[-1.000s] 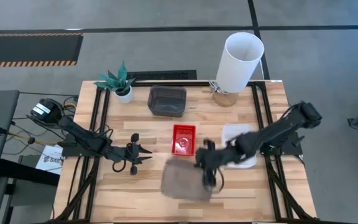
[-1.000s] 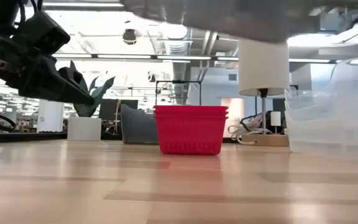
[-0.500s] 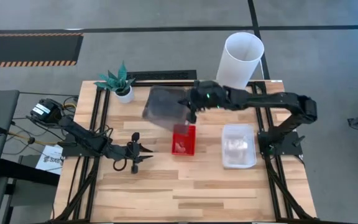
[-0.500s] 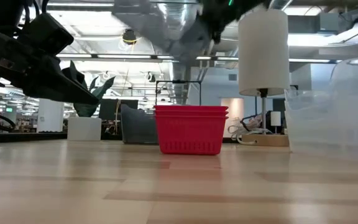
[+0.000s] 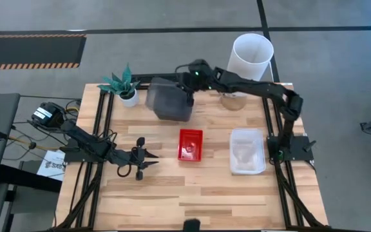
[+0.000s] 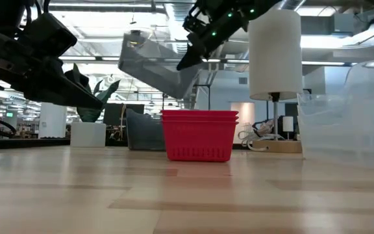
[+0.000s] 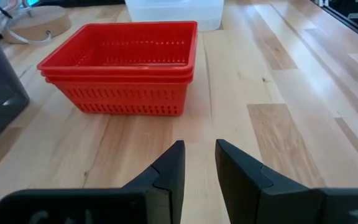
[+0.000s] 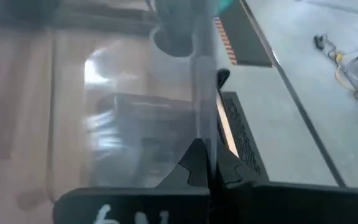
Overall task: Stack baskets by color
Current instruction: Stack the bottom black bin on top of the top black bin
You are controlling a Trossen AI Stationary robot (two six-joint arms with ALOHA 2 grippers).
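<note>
- The left hand (image 5: 148,160) hovered low over the near-left tabletop (image 5: 237,193), fingers slightly parted, gripping nothing.
- The red baskets (image 5: 190,144) sat mid-tabletop, right of it.
- The right hand (image 5: 189,90) pinched a grey basket's (image 5: 169,100) rim, holding it tilted above the far grey basket (image 6: 145,132).
- Clear baskets (image 5: 247,150) lay on the right.

Bright, even light; blurry right-wrist view

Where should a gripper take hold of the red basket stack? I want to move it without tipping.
Pinch one long wall of the red basket stack at mid-length, coming straight down from above: the open top leaves the thin rim exposed, and a centred grip should probably keep it level.
</note>
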